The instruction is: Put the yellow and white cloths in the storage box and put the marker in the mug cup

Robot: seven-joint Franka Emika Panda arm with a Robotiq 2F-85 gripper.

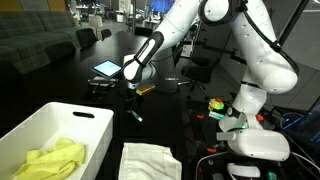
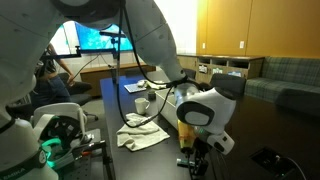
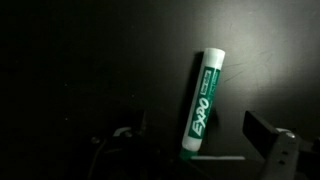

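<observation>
Our pincer (image 1: 133, 90) hangs over the dark table (image 1: 60, 75) with its jaws wide apart and nothing between them. In the wrist view one finger (image 3: 268, 132) shows at the lower right and the other only dimly at the lower left. The marker (image 3: 203, 100) lies flat on the table between them, a little nearer the right one and apart from both.

We judge the step in hand to be picking up the marker. It lies almost in line with our view, its white end leaning slightly right, so the jaws would close across its thin body, which is what we want. Only its lower end sits level with the fingers, and most of it reaches out ahead. We should move forward along it until the fingers flank the label, turn the wrist slightly to match the lean, then go straight down. The tips need to come close to the table before we close, because a round stick can roll or squirt out of a high or off-centre pinch.

Further out, in an exterior view, the marker (image 1: 135, 115) lies just below the pincer. The box (image 1: 88, 118) stands nearer the camera with the yellow cloth (image 1: 50, 160) already inside. The white cloth (image 1: 150, 160) is on the table beside it. The mug (image 2: 143, 103) stands just past that cloth, well apart from the marker.
</observation>
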